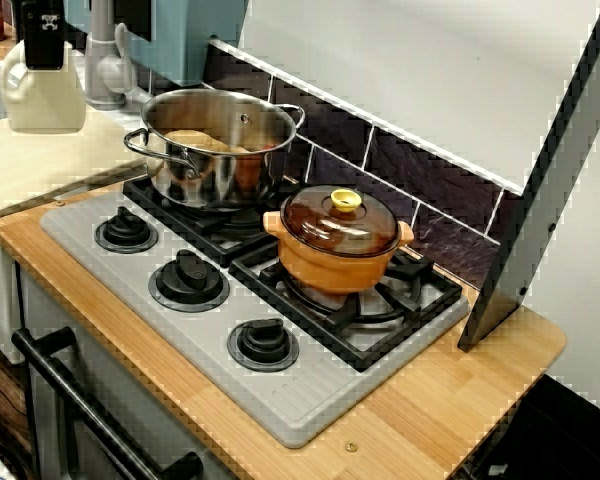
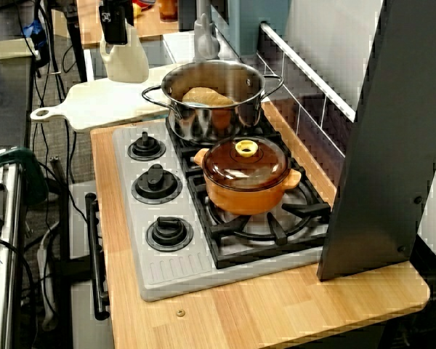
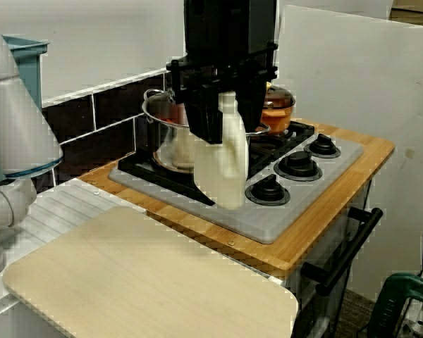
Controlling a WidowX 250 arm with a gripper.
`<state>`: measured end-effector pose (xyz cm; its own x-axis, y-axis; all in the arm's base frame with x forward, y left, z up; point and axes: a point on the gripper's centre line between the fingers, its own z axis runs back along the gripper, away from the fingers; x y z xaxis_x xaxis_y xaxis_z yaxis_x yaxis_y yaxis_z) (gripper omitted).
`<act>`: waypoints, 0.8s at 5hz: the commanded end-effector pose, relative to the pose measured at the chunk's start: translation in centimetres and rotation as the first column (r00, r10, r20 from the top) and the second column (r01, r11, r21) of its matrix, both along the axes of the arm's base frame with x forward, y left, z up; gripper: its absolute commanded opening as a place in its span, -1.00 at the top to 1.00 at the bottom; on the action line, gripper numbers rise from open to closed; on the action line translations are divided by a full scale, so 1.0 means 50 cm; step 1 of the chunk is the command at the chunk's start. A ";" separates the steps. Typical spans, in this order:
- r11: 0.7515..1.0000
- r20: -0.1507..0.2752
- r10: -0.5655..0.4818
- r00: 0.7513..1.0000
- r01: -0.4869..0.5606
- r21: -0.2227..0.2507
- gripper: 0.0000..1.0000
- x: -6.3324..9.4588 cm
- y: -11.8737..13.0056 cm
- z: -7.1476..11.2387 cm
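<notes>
My gripper (image 3: 224, 118) is shut on the neck of a cream-white plastic jug (image 3: 222, 165). In the view from the cutting-board side the jug hangs slightly tilted, its base in front of the stove's edge and above the pale cutting board (image 3: 148, 282). The close stove view shows the gripper (image 1: 42, 38) and jug (image 1: 45, 95) at the top left, over the board (image 1: 40, 170). Seen from high up, the gripper (image 2: 115, 27) holds the jug (image 2: 127, 62) beyond the steel pot (image 2: 203, 123). Whether the jug's base touches the board cannot be told.
The steel pot (image 1: 195, 178) with brown food stands on the back burner. An orange pot (image 1: 335, 265) with a glass lid is on the near right burner. Three black knobs (image 1: 188, 278) line the grey stove front. A dark slanted panel (image 2: 378, 145) stands at the right.
</notes>
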<state>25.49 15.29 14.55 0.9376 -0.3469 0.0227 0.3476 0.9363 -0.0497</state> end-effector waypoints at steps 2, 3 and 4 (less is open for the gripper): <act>1.000 0.061 -0.010 0.998 0.011 -0.029 1.00 0.018 -0.042 0.101; 0.996 0.049 -0.027 0.998 0.031 -0.080 1.00 0.024 -0.051 0.112; 0.994 0.045 -0.042 0.998 0.047 -0.099 1.00 0.024 -0.067 0.113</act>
